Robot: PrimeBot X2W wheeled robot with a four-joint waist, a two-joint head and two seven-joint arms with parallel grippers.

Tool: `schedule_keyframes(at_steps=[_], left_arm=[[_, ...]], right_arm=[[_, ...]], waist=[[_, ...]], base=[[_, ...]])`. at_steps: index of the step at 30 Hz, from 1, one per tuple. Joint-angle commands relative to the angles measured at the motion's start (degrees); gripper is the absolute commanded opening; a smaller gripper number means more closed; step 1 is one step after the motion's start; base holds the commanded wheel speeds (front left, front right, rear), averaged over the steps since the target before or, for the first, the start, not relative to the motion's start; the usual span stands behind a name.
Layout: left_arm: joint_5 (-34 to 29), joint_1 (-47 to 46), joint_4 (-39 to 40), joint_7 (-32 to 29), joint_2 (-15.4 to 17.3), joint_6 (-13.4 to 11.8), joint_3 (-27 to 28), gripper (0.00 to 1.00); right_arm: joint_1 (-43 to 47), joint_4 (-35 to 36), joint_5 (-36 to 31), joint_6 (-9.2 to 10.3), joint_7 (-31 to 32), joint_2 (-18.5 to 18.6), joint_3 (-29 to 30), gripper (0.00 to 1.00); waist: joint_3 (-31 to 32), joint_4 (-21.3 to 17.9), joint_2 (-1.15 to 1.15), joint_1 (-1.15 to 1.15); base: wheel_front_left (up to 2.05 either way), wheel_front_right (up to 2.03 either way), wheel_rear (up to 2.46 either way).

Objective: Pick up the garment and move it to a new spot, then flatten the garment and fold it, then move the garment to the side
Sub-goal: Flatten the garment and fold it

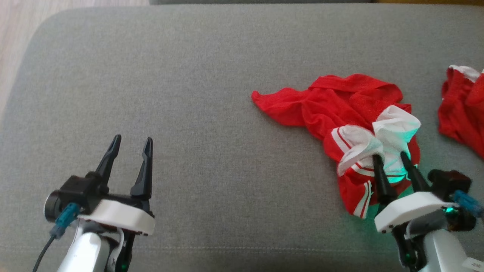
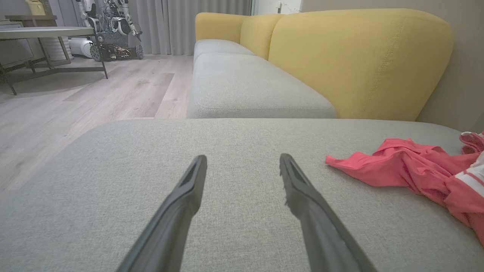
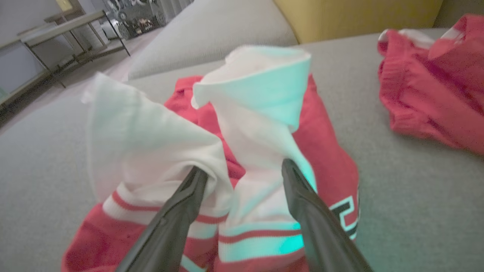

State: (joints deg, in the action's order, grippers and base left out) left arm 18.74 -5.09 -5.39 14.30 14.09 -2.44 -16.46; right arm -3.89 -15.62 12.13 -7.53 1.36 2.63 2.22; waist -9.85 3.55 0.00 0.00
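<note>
Head view: grey cushion (image 1: 211, 94) bearing the crumpled red-and-white garment (image 1: 332, 105) on its right half, with a second red cloth (image 1: 459, 109) apart from it at the right edge. Right gripper (image 1: 389, 155), fingers spread, tips touching the garment's white folds at its near side. Left gripper (image 1: 132, 139), fingers likewise spread, over bare cushion, well apart from the garment.

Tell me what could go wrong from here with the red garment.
1. The white sleeve fabric bunches around the open right claw; it may snag and drag when the claw lifts.
2. The garment is crumpled, and a second red garment lies close by; flattening sweeps might catch it.
</note>
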Motion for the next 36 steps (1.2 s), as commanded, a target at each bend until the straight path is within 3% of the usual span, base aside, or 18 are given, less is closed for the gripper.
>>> schedule_keyframes(at_steps=[1,21,36], left_arm=[[-0.5,-0.9,1.4,0.7,0.9,0.2,2.3,1.00],[-0.2,5.0,3.8,-0.6,2.0,-2.1,1.8,1.00],[-0.5,3.9,5.0,-2.1,3.0,-2.5,1.0,1.00]], right_arm=[[-1.1,3.7,0.6,0.04,-1.6,0.2,-1.4,1.00],[8.4,19.5,0.3,0.04,1.6,0.2,-0.1,1.00],[9.3,22.1,0.2,0.04,3.2,0.2,-0.5,1.00]], waist=[[1.0,-0.3,0.00,0.00],[8.8,-0.6,0.00,0.00],[8.3,-1.0,0.00,0.00]], base=[[0.00,0.00,0.00],[0.00,0.00,0.00],[0.00,0.00,0.00]])
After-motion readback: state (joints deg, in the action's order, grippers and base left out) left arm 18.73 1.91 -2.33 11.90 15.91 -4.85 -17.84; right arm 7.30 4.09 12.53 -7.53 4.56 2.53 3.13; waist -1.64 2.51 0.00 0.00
